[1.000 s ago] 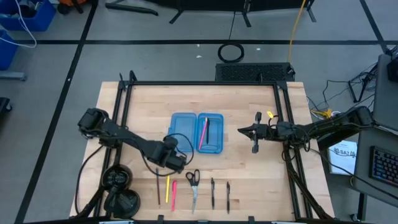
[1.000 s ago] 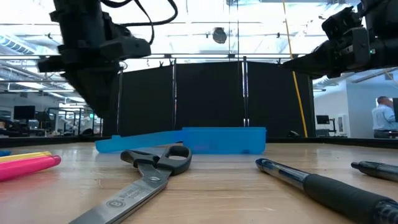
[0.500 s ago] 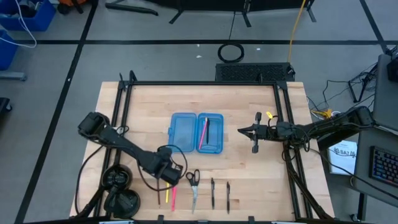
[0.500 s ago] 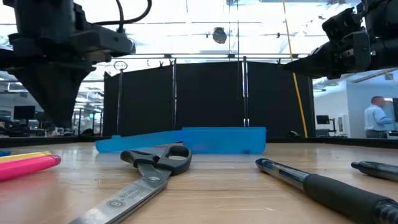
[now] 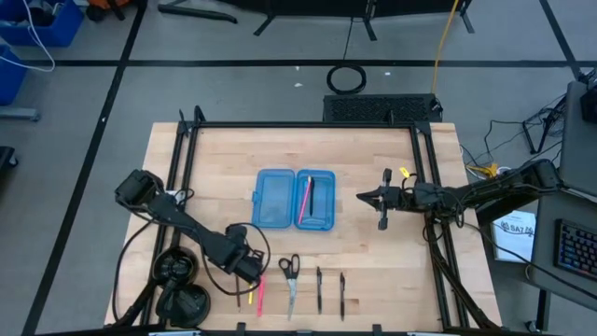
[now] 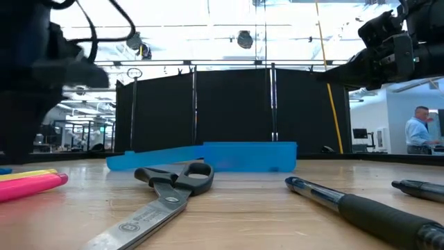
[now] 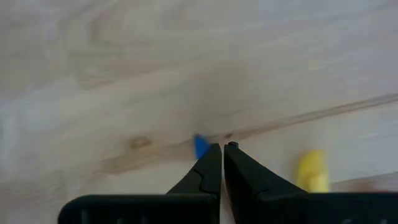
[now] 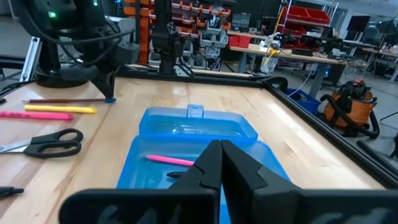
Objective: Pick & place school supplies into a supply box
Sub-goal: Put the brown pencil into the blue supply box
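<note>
Left gripper (image 7: 222, 149): low over the worktop (image 5: 224, 159) at its near left, tips at the row of loose pens; fingers (image 7: 208, 167) nearly together with a thin gap between them, nothing seen between them.
Blue tip (image 7: 200, 146): just beside the left fingertips, resting on the wood; the item it belongs to cannot be told.
Yellow pen (image 8: 60, 109): lying flat, near the left gripper.
Pink pen (image 8: 35, 115): lying flat, just beside the yellow pen, nearer the worktop's edge.
Scissors (image 5: 290, 280): flat on the worktop, black handles toward the supply box, blades toward the near edge.
Two dark pens (image 5: 329, 289): flat, side by side, to the right of the scissors.
Supply box (image 5: 275, 198): mid-worktop, lying open, both halves flat.
Box contents: one pink pen (image 5: 305, 200) and one dark pen (image 5: 312, 194) in the right half.
Right gripper (image 5: 381, 198): raised off the worktop, right of the supply box; fingers closed, empty.
</note>
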Tool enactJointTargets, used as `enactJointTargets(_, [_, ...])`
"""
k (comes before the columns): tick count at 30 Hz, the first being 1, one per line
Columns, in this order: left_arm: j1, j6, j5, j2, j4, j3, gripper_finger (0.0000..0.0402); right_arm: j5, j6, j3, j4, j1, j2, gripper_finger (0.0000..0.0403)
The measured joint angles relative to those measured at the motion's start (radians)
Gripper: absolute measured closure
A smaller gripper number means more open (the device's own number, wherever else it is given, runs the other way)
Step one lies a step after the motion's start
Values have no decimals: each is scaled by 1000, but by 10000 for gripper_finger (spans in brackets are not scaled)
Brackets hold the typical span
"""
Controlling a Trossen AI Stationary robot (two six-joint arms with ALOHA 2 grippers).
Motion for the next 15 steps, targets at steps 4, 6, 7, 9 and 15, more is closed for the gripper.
enactJointTargets(4, [1, 31, -15, 0, 21, -20, 343, 0, -1, 0, -15, 0, 0, 403])
enactJointTargets(6, [6, 34, -43, 0, 23, -21, 314, 0, -2, 0, -16, 0, 0, 403])
enactJointTargets(7, [10, 35, -58, 0, 20, -22, 298, 0, -2, 0, -17, 0, 0, 403])
enactJointTargets(9, [18, 35, -71, 0, 18, -22, 264, 0, -2, 0, -18, 0, 0, 403])
enactJointTargets(15, [42, 54, -39, 0, 9, -22, 179, 0, -7, 0, -22, 0, 0, 403])
